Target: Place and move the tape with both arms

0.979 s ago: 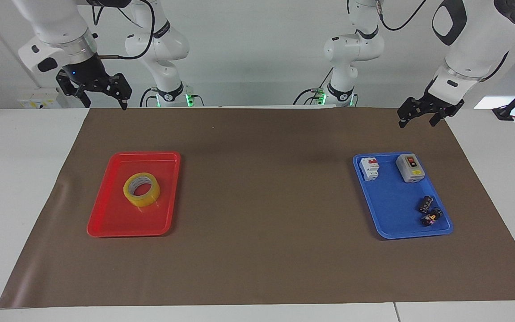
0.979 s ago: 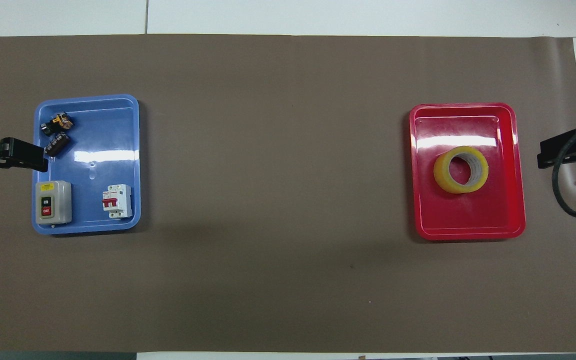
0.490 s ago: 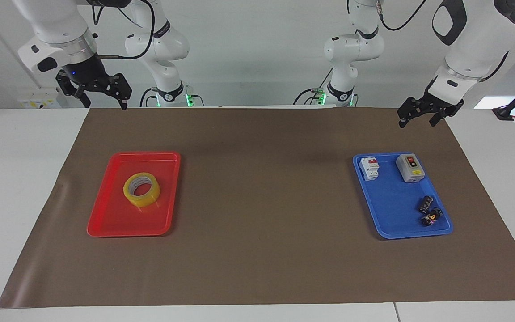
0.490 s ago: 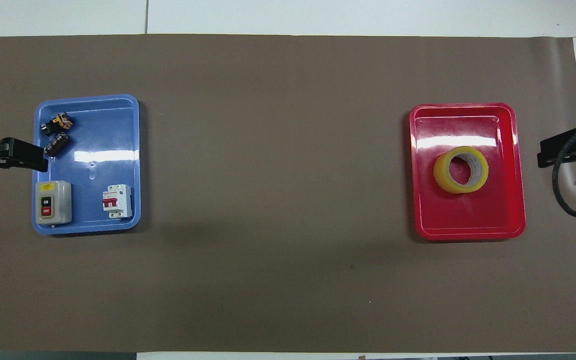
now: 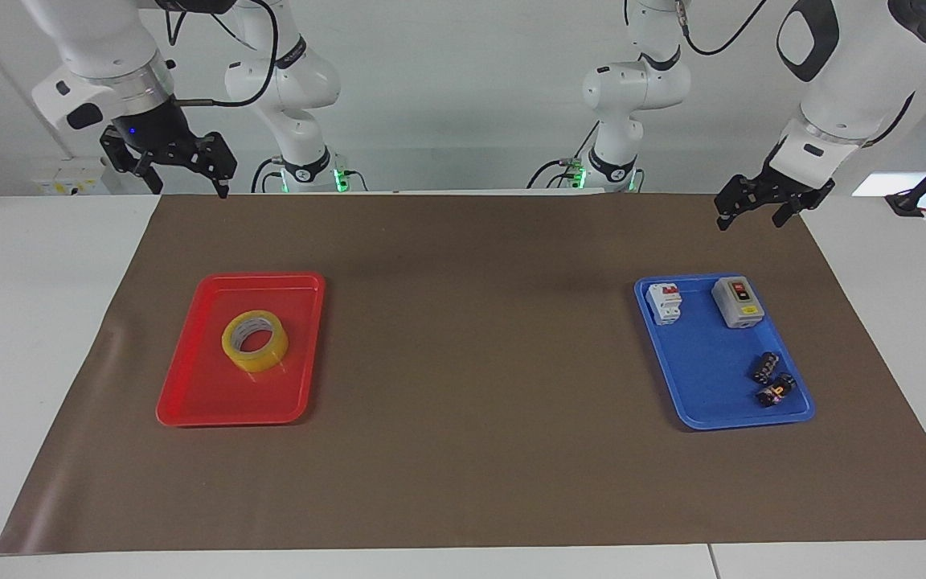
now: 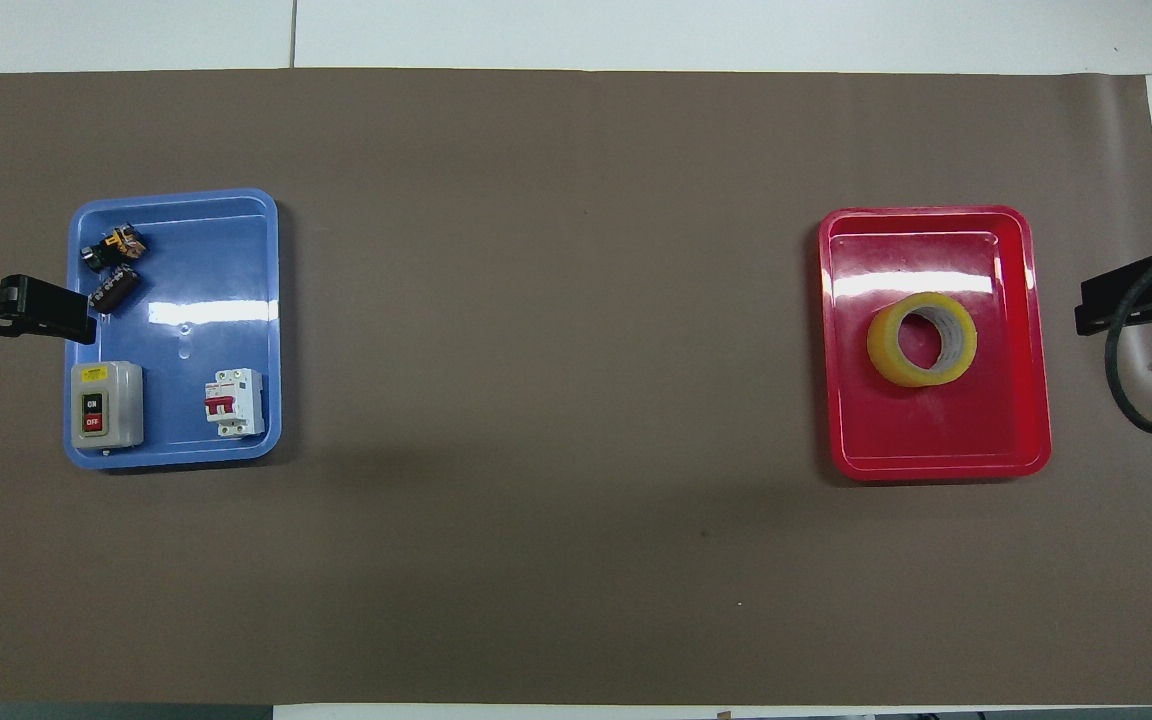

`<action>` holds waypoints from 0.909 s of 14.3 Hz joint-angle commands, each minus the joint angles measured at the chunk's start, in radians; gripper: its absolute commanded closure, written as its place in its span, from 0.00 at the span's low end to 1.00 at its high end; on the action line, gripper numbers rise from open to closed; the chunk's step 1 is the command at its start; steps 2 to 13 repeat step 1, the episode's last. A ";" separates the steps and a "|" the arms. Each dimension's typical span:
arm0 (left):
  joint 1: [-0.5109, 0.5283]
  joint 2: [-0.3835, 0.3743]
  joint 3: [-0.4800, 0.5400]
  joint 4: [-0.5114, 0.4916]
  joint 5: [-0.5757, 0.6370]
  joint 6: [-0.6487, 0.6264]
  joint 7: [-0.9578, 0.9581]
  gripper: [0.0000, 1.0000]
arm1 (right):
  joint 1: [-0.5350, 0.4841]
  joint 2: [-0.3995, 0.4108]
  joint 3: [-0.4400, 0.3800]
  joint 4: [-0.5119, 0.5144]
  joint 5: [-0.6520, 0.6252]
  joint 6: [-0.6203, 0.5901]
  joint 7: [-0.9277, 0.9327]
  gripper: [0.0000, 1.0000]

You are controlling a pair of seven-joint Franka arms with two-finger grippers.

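The tape (image 5: 255,340) is a yellow ring with a pale core. It lies flat in the red tray (image 5: 190,394) toward the right arm's end of the table, and shows in the overhead view (image 6: 922,339) too. My right gripper (image 5: 190,183) hangs open and empty in the air over the mat's edge nearest the robots, apart from the red tray (image 6: 936,450). In the overhead view it (image 6: 1091,305) shows beside that tray. My left gripper (image 5: 749,214) is open and empty, up over the mat by the blue tray (image 5: 704,378); its tip (image 6: 71,318) shows at that tray's edge.
The blue tray (image 6: 236,250) holds a grey on/off switch box (image 5: 738,301), a white circuit breaker (image 5: 664,303) and two small black cylindrical parts (image 5: 771,379). A brown mat (image 5: 471,362) covers the table between the trays.
The right arm's wrist has not moved. The tape, the trays and the left arm have not moved.
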 commanded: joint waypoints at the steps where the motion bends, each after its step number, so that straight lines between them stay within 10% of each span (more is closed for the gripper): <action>1: 0.001 -0.027 0.006 -0.027 -0.018 0.008 0.012 0.00 | -0.014 -0.018 0.004 -0.025 0.017 0.022 -0.008 0.00; 13: 0.001 -0.027 0.006 -0.027 -0.018 0.008 0.012 0.00 | -0.014 -0.018 0.004 -0.025 0.017 0.022 -0.008 0.00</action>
